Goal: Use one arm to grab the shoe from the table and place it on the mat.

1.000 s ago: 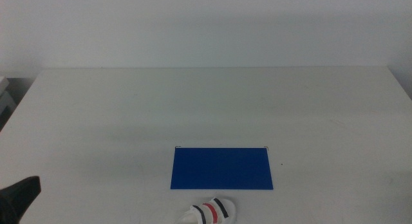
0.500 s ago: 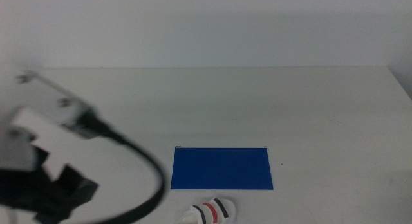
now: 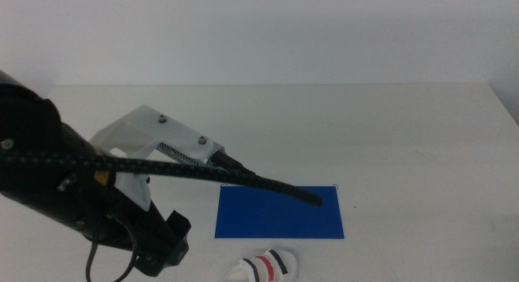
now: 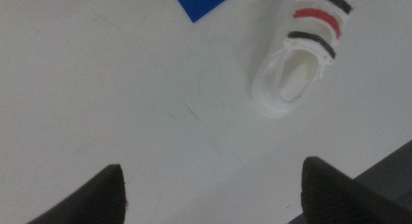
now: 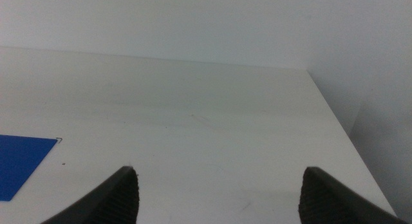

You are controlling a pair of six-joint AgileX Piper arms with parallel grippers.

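White table, shoe beside mat

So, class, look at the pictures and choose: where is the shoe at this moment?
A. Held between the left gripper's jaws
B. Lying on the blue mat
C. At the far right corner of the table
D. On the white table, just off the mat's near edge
D. The shoe rests on bare table, clear of the mat, and the open left gripper is above the table beside it, holding nothing.
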